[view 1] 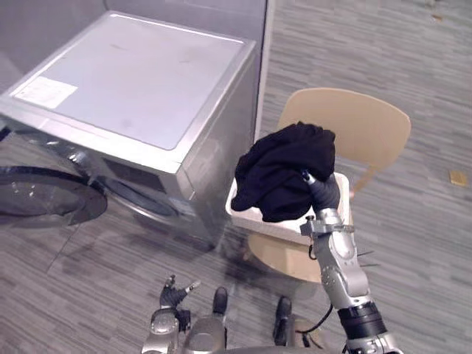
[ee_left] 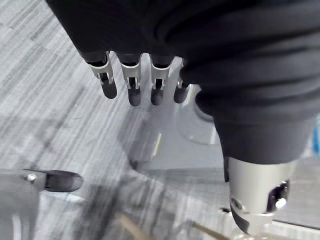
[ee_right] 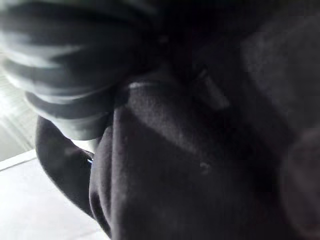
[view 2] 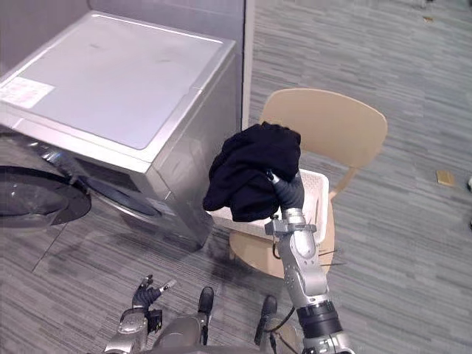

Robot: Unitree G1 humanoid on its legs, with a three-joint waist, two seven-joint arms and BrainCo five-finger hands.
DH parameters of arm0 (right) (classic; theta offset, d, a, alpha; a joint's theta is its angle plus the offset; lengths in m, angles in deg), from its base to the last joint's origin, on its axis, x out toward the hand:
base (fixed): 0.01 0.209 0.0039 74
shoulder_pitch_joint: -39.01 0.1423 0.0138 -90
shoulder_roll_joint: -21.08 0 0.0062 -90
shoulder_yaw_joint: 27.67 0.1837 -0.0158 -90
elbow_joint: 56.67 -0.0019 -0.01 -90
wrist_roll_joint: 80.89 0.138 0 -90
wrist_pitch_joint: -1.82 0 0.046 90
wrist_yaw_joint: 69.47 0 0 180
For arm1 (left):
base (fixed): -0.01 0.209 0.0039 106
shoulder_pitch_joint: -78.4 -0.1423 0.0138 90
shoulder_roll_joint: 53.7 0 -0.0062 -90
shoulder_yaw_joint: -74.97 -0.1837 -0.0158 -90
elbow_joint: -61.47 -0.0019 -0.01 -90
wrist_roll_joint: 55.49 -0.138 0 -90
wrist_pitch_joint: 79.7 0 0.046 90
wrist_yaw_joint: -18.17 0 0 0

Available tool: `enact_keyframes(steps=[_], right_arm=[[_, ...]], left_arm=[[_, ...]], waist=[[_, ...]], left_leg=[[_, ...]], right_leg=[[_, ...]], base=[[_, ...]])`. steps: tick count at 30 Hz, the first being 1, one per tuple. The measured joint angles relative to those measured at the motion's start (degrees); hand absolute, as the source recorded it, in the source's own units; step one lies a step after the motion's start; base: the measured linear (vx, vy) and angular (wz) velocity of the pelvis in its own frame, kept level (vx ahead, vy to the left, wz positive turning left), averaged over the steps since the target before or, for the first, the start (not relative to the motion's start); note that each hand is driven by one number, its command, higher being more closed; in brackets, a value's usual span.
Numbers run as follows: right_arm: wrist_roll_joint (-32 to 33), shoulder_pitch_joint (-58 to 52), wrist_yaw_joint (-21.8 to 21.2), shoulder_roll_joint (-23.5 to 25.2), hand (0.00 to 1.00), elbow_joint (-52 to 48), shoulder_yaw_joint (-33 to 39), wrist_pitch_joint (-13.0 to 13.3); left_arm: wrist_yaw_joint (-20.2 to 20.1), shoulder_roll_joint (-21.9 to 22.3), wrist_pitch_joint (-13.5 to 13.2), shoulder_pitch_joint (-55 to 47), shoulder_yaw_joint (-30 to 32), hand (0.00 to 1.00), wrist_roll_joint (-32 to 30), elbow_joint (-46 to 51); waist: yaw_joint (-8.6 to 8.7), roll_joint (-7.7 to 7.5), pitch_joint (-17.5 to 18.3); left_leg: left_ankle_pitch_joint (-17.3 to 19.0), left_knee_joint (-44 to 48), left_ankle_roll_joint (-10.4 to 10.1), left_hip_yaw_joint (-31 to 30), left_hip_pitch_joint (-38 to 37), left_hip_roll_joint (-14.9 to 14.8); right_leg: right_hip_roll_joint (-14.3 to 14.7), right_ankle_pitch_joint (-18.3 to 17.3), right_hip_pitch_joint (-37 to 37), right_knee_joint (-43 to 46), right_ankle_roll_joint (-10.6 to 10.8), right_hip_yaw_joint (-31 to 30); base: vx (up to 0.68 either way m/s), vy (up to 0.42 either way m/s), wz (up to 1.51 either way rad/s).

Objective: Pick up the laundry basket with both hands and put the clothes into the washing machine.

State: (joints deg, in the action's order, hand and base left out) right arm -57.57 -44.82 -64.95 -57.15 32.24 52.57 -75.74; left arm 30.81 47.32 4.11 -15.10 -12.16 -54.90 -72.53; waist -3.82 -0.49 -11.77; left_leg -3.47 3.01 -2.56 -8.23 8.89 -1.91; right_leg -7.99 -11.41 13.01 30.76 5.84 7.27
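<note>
- Grey striped carpet (view 1: 383,44) is running under everything.
- Silver washing machine (view 1: 140,81) is standing on the robot's left. Its round dark door (view 1: 44,195) is hanging open, swung out to the left of the drum opening.
- Tan chair (view 1: 354,122) is standing just beside the machine's right side, its back turned away from the robot.
- White laundry basket (view 1: 265,223) is sitting on the chair seat, close to the machine's front corner.
- Black clothes (view 1: 284,169) are bunched in one dark bundle, riding above the basket's rim and hanging over its left edge; not in the machine.
- Right hand (view 1: 324,195) is reaching up from the lower right and is buried in the right side of the bundle. It is closed on the cloth; in the right wrist view, dark fabric is crowding right up against the hand.
- Left hand (ee_left: 130,82) is hanging low over the carpet, in front of the machine and well apart from the basket, fingers straight and loose, thumb apart, holding nothing.
</note>
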Motion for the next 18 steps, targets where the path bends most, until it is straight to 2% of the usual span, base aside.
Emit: enact_keyframes(steps=[1, 2, 3, 4, 5, 6, 7, 8, 9, 10, 11, 12, 13, 14, 15, 16, 17, 18], right_arm=[[-0.4, 0.1, 0.0, 0.0, 1.0, 0.2, -0.4, 0.0], [-2.1, 0.8, 0.0, 0.0, 1.0, 0.7, -2.3, 0.0], [-3.0, 2.1, -0.3, -0.1, 1.0, 1.4, -3.4, 0.1], [-3.7, 3.5, -0.4, -0.6, 1.0, 2.6, -3.9, 0.2], [-4.5, 5.5, -0.5, -1.9, 1.0, 5.1, -4.3, 0.2], [-5.0, 5.8, -0.2, -2.7, 1.0, 6.8, -4.3, 0.1], [-5.6, 5.8, 0.4, -3.1, 1.0, 7.1, -4.3, -0.1], [-6.9, 5.9, 0.9, -4.2, 1.0, 7.7, -3.9, -0.3], [-7.4, 6.0, 0.9, -4.4, 1.0, 7.8, -3.6, -0.4], [-8.6, 6.6, 0.9, -5.2, 1.0, 8.5, -2.4, -0.4], [-9.6, 7.1, 1.1, -5.2, 1.0, 9.3, -0.8, -0.6], [-9.9, 7.1, 1.4, -5.2, 1.0, 9.4, -0.3, -0.7], [-10.5, 7.3, 1.5, -5.5, 1.0, 9.4, 0.1, -1.1], [-10.7, 7.4, 1.5, -5.9, 1.0, 9.4, 0.0, -1.3], [-11.1, 7.6, 1.4, -6.5, 1.0, 9.4, -0.6, -1.6], [-11.2, 7.6, 1.3, -6.7, 1.0, 9.4, -0.6, -1.7], [-11.3, 7.6, 0.8, -7.3, 1.0, 9.4, -0.8, -1.7], [-11.7, 7.7, 0.3, -8.0, 1.0, 9.4, -0.6, -1.7]], left_arm=[[0.1, -0.1, -0.3, -0.2, 0.0, 0.0, 0.1, 1.1], [0.2, -0.3, -0.7, -0.8, 0.0, 0.0, 0.7, 3.5], [0.3, -0.1, -0.7, -1.1, 0.0, 0.0, 1.4, 5.2], [0.3, 0.6, -0.9, -1.4, 0.1, 0.0, 1.7, 6.1], [0.3, 2.6, -0.9, -2.2, -0.7, 0.0, 2.3, 8.2], [0.2, 3.5, -0.9, -3.3, -2.1, 0.0, 2.4, 10.3], [0.2, 3.8, -0.9, -3.8, -3.0, 0.0, 2.8, 11.4], [-0.1, 3.9, -0.9, -3.9, -5.8, 0.0, 3.7, 12.9], [-0.2, 3.9, -1.0, -3.6, -6.7, 0.0, 3.8, 13.2], [-0.4, 4.0, -1.0, -2.6, -8.5, 0.0, 3.8, 14.2], [-1.0, 3.9, -1.0, -2.1, -9.6, 0.0, 3.8, 17.0], [-1.3, 3.9, -1.0, -2.2, -10.0, 0.0, 3.7, 18.4], [-1.4, 3.8, -1.6, -3.0, -10.1, 0.0, 3.6, 22.9], [-1.4, 3.6, -2.2, -3.1, -10.1, 0.0, 3.5, 25.5], [-1.5, 3.2, -3.3, -2.5, -10.2, 0.0, 3.5, 27.8], [-1.5, 3.0, -3.6, -2.0, -10.6, 0.0, 3.5, 28.2], [-1.5, 2.5, -4.3, -1.5, -11.8, 0.0, 3.4, 29.0], [-1.7, 2.4, -4.5, -0.7, -13.4, 0.0, 3.2, 29.9]], waist=[[-0.12, -0.23, 0.1], [-0.94, -0.99, 0.5], [-1.89, -0.92, 0.5], [-2.48, 0.31, 0.1], [-3.11, 3.36, -0.6], [-3.28, 4.37, -0.8], [-3.26, 4.88, -0.9], [-3.15, 5.23, -1.1], [-3.14, 4.86, -1.2], [-2.79, 3.91, -1.6], [-1.24, 2.87, -1.7], [-0.93, 2.85, -1.6], [-0.19, 3.21, -1.4], [-0.26, 3.51, -1.2], [-0.03, 4.44, -0.7], [0.07, 4.67, -0.5], [0.07, 5.51, 0.5], [0.66, 7.35, 2.3]], left_leg=[[0.0, 0.8, 0.0, -0.8, 0.6, 0.1], [-0.4, 2.5, -0.6, -2.4, 3.2, 0.6], [-1.5, 3.0, -2.2, -2.8, 5.3, 0.5], [-2.1, 2.9, -3.0, -3.2, 6.2, -0.5], [-3.3, 2.6, -4.0, -5.3, 7.6, -2.9], [-3.2, 1.2, -4.2, -6.6, 7.9, -4.1], [-2.6, -0.3, -4.4, -6.9, 7.9, -4.5], [3.7, -4.4, -4.0, -4.9, 7.3, -5.8], [5.1, -5.0, -3.6, -2.5, 7.5, -5.8], [2.9, -4.5, -2.6, 2.7, 9.1, -4.4], [1.2, 0.0, -1.8, 6.7, 10.4, -1.5], [1.2, 2.4, -1.8, 8.0, 10.5, -1.0], [1.7, 8.4, -1.8, 10.8, 9.6, -1.3], [1.8, 11.0, -1.7, 11.8, 8.0, -2.4], [1.8, 11.3, -1.8, 12.6, 4.1, -3.4], [1.7, 9.8, -1.9, 12.7, 1.9, -3.8], [0.3, 4.2, -3.0, 12.7, -3.0, -4.4], [-0.2, -3.5, -4.0, 12.2, -6.6, -5.4]], right_leg=[[0.2, -1.4, -0.1, 2.7, 0.4, -0.5], [1.0, -4.8, -1.3, 1.8, 0.1, -2.1], [2.0, -6.6, -2.1, -2.5, -2.7, -2.5], [3.3, -6.7, -2.4, -4.5, -3.9, -2.0], [6.0, -4.7, -2.6, -6.9, -5.0, 0.6], [7.1, -4.3, -2.3, -6.3, -5.8, 2.3], [7.3, -4.2, -2.3, -6.2, -6.3, 3.7], [7.4, -2.5, -2.8, -8.8, -8.3, 6.4], [6.7, -1.5, -2.8, -10.6, -9.2, 7.8], [4.2, 0.0, -2.9, -13.0, -10.2, 10.5], [0.8, 2.0, -2.7, -15.0, -10.1, 13.5], [-0.1, 2.9, -2.7, -15.6, -9.8, 14.5], [-1.3, 4.2, -2.9, -17.1, -9.6, 16.3], [-1.4, 5.1, -2.9, -18.1, -9.5, 17.0], [-1.3, 6.5, -3.6, -19.9, -9.1, 18.5], [-1.2, 7.1, -4.0, -20.6, -8.7, 19.0], [-0.6, 7.9, -4.1, -21.8, -8.1, 20.0], [0.7, 9.0, -4.2, -23.2, -7.2, 22.3]], base=[[-0.07, -0.228, 1.02], [-0.12, -0.28, 0.78], [-0.16, -0.28, 0.58], [-0.27, -0.242, 0.37], [-0.3, -0.199, 0.41], [-0.3, -0.195, 0.6], [-0.33, -0.221, 0.95], [-0.27, -0.159, 0.9], [-0.29, -0.154, 1.22], [-0.2, -0.086, 1.45], [-0.18, -0.097, 1.48], [-0.17, -0.074, 1.34], [-0.17, -0.031, 0.77], [-0.16, 0.016, 0.79], [-0.1, 0.044, 0.51], [-0.06, 0.077, 0.53], [-0.03, 0.133, 0.6], [-0.03, 0.158, 0.66]])
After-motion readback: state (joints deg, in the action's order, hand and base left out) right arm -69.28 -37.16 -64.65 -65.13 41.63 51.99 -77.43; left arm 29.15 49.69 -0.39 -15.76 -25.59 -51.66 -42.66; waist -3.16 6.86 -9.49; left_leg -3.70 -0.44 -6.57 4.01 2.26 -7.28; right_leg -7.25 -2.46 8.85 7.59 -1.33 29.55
